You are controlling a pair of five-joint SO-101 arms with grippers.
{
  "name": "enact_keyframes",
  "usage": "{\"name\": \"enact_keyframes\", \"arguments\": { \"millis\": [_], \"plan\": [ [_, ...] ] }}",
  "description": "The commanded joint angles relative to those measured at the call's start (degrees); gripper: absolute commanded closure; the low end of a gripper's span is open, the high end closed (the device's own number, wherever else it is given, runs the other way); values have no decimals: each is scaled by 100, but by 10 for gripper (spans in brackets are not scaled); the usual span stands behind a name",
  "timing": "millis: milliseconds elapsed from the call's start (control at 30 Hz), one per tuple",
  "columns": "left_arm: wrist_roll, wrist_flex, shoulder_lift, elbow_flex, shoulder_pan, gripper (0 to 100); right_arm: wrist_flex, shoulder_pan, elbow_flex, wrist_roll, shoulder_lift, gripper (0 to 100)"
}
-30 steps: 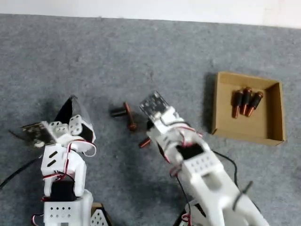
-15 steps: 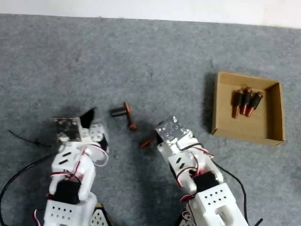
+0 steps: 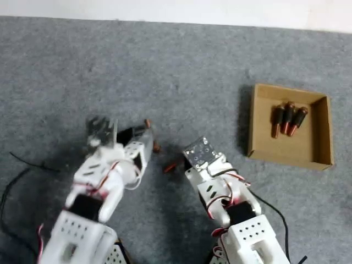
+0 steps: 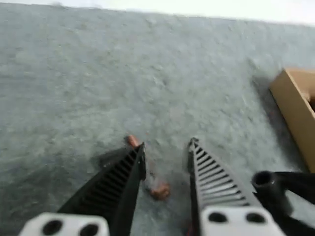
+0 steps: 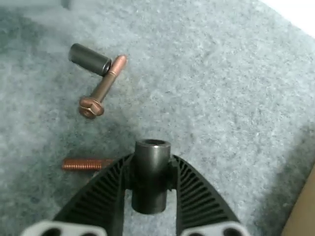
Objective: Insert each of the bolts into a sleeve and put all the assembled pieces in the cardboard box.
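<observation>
Swinging in, the left pincer [image 4: 167,143], partly open, now heads for the loose bolt [image 4: 160,190] on the bench [image 3: 192,66]. The right pincer [image 5: 151,160] pinches a sleeve [image 5: 150,173], so insertion looks next; three assembled pieces [image 3: 287,119] lie in the cardboard box [image 3: 252,126].

A small robotics lab or maker's bench, by the look of it: a desk [image 3: 181,60] covered in grey felt against a plain white wall [image 3: 220,8], a left arm [image 3: 91,190] and right arm [image 3: 242,231] of white plastic with bare wiring [image 3: 235,177], and a cardboard box [image 3: 289,158].
</observation>
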Motion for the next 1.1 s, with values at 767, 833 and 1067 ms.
{"name": "enact_keyframes", "arguments": {
  "millis": [767, 833, 1067],
  "plan": [
    [1758, -220, 6308, -3196, 84, 720, -154, 84, 48, 9, -154, 994],
    [1758, -431, 6598, -3310, 66, 720, -154, 84, 48, 9, -154, 994],
    [1758, -369, 7530, -3969, 40, 720, -154, 84, 57, 9, -154, 994]
  ]
}}
